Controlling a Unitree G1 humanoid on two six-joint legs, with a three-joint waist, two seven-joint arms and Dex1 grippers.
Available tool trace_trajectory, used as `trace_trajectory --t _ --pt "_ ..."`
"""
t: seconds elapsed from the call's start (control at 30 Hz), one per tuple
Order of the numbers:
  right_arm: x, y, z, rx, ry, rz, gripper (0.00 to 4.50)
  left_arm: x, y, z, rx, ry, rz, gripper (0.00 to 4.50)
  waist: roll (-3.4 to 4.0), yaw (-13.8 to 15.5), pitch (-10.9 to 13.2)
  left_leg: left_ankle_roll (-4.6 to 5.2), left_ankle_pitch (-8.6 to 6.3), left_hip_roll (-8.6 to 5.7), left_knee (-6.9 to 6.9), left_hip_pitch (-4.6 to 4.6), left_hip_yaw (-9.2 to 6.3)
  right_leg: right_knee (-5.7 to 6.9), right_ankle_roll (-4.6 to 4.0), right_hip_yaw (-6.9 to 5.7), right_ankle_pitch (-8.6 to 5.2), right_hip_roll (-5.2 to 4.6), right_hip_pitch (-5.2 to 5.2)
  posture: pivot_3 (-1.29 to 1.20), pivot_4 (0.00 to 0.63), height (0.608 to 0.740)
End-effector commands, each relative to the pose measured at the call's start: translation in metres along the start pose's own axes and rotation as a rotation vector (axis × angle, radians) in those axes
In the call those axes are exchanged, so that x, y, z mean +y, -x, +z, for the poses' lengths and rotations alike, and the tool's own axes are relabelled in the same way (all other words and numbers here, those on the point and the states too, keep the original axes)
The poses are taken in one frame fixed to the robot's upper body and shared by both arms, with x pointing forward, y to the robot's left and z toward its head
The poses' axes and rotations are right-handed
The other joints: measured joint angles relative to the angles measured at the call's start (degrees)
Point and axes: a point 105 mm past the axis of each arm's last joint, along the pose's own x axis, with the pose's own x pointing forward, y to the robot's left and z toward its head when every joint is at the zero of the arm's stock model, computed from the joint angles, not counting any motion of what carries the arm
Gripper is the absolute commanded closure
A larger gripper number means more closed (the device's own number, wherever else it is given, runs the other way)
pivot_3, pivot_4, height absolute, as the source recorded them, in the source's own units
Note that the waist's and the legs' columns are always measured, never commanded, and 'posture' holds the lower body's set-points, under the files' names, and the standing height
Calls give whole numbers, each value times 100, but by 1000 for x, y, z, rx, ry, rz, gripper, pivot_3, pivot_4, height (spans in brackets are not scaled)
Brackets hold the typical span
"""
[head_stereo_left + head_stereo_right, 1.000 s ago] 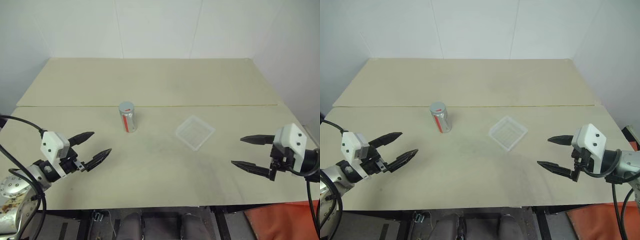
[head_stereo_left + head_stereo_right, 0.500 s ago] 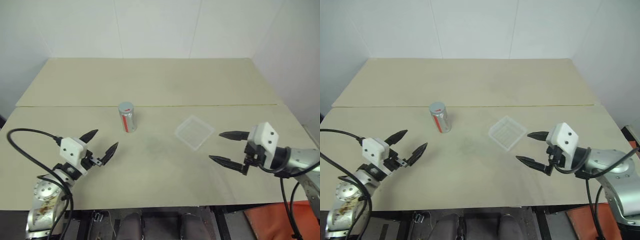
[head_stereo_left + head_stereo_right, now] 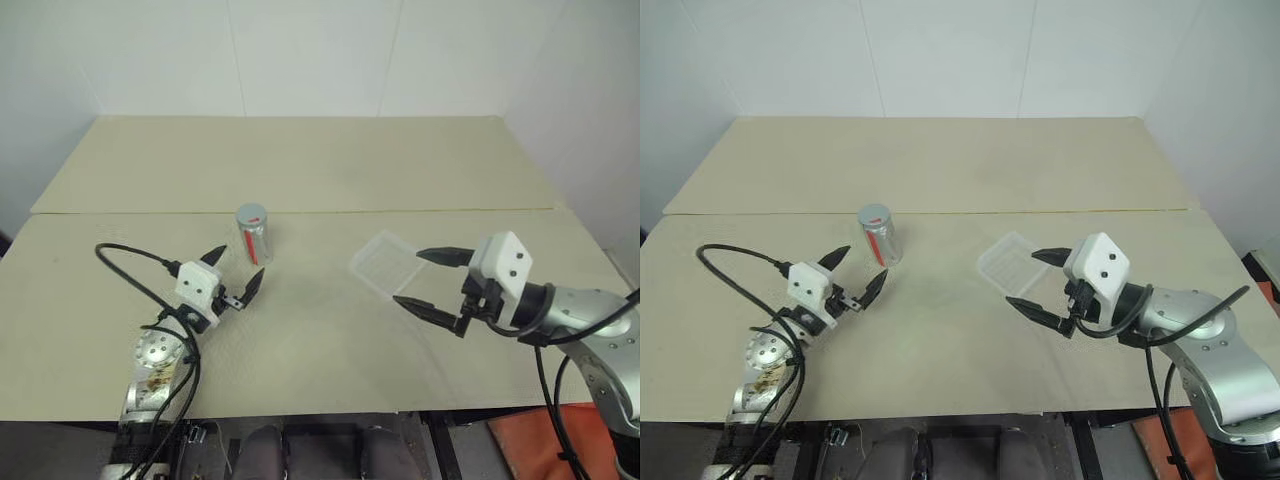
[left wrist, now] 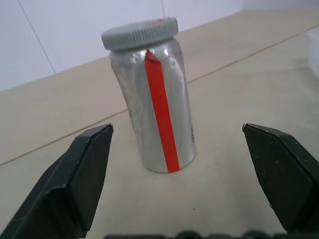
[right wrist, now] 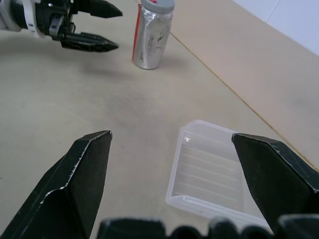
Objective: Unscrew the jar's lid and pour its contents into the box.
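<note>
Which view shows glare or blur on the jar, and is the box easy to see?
Left wrist view: jar sharp, soft glare on its metal, fingers blurred. Left eye view: the clear box looks faint against the table, shadows weak.

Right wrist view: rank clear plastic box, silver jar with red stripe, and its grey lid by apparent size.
1. Shallow transparent plastic box, largest, though it sits nearest the camera, which inflates it.
2. Silver-grey cylindrical jar with red stripe, farther off.
3. Round grey lid on the jar, smallest, partly cut off by the frame edge.
</note>
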Motion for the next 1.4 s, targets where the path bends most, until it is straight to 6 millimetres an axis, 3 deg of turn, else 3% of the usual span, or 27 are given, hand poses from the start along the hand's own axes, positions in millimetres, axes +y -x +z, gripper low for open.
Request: trace_trajectory --t 0.03,0.3,0.73,1.27,1.4 --pt "4 1 11 -26 30 7 34 5 -10 12 -64 -35 43 0 0 5 0 0 0 0 0 -1 -1 -1 0 -1 0 0 -1 0 150 740" --pt "2 3 10 -12 39 -9 34 -1 -28 13 -109 55 82 0 -1 14 0 0 0 -3 1 -2 -1 -2 4 -1 2 -2 1 0 150 740" --pt "-1 3 10 -14 42 -27 34 0 -53 11 -121 33 123 0 -1 17 0 0 0 -5 2 -5 -2 -3 7 -2 4 -2 0 0 150 740" --pt "-1 3 6 6 47 -46 34 1 -69 8 -142 62 159 0 -2 12 0 1 0 -6 2 -8 -3 -4 9 -4 5 -2 -1 0 150 740" --pt "-1 4 5 6 47 -49 0 -2 -69 5 -136 54 150 905 -2 10 0 1 0 -6 2 -7 -3 -4 10 -3 5 -2 -1 0 150 740"
